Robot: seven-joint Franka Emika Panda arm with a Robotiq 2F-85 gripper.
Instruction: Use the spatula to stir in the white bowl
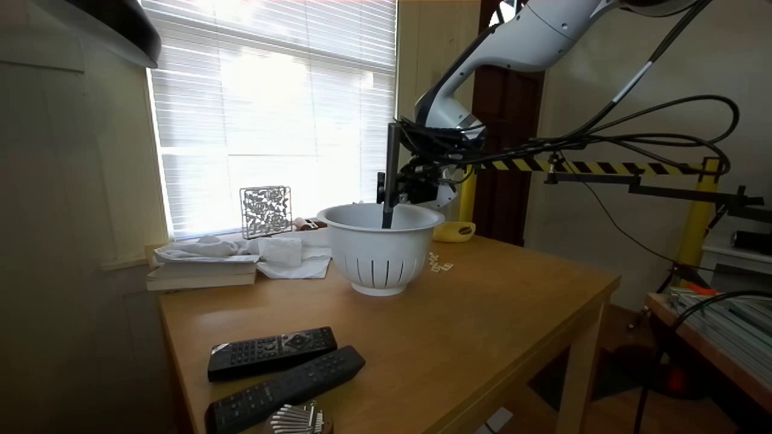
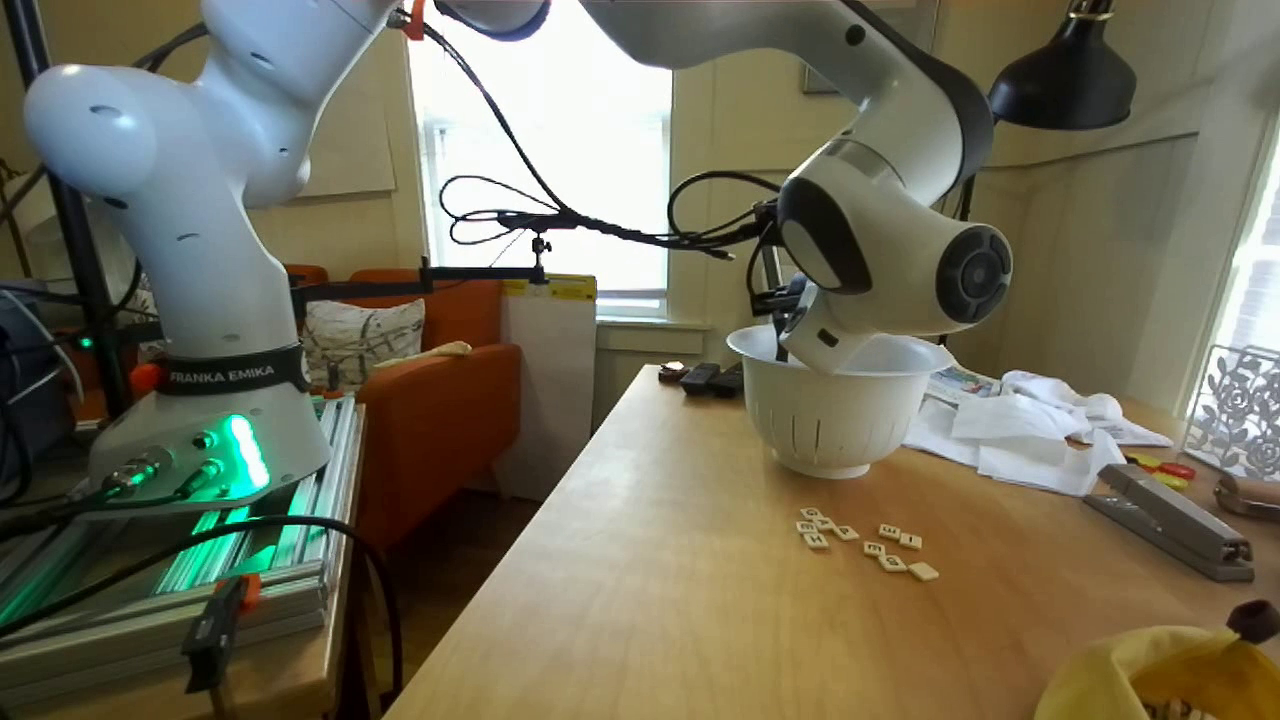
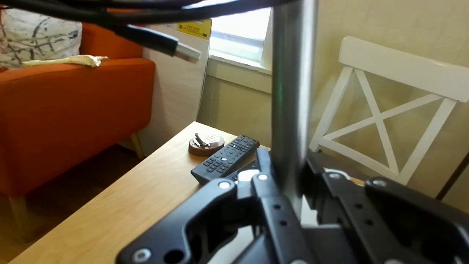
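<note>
The white bowl stands upright on the wooden table and also shows in an exterior view. Slots run round its lower wall. My gripper is above the bowl, shut on the spatula's handle. The spatula is close to vertical, and its dark lower part goes down inside the rim. Its head is hidden by the bowl wall. In the wrist view the silver handle rises between the fingertips, which press on it from both sides. The bowl's inside cannot be seen.
Two black remotes and a small thumb piano lie at one table end. Papers on a book lie beside the bowl. Letter tiles, a stapler and a yellow pouch are on the other side.
</note>
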